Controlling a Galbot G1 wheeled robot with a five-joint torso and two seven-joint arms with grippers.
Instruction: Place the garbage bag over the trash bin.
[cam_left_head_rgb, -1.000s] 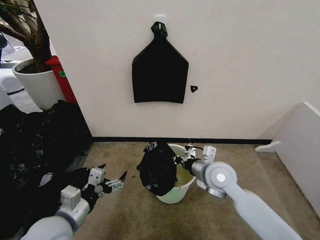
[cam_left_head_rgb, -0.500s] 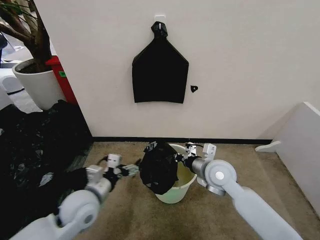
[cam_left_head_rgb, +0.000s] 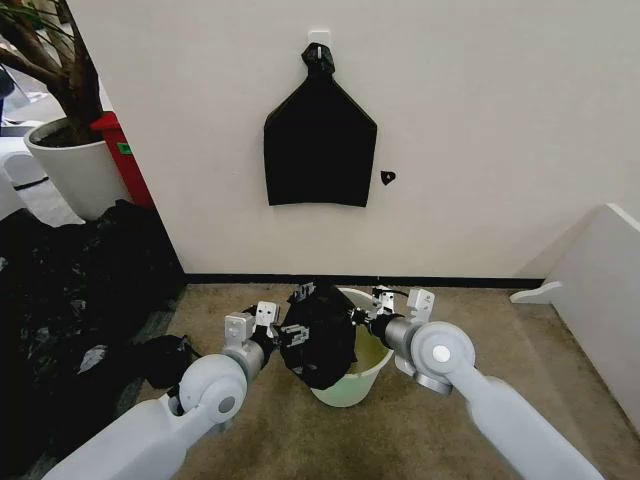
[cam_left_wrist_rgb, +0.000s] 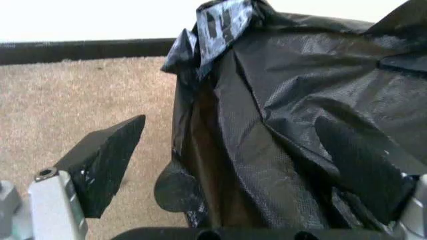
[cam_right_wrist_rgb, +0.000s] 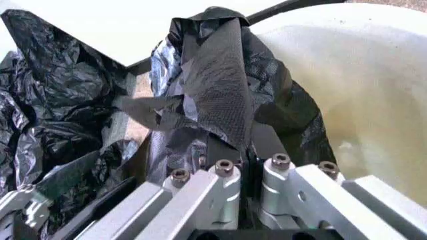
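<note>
My right gripper is clamped on the garbage bag at the trash bin rim — left gripper gapes wide around the bag's side.

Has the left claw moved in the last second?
Yes. The left claw has moved rightward, away from the black plastic pile and up to the garbage bag on the trash bin.
</note>
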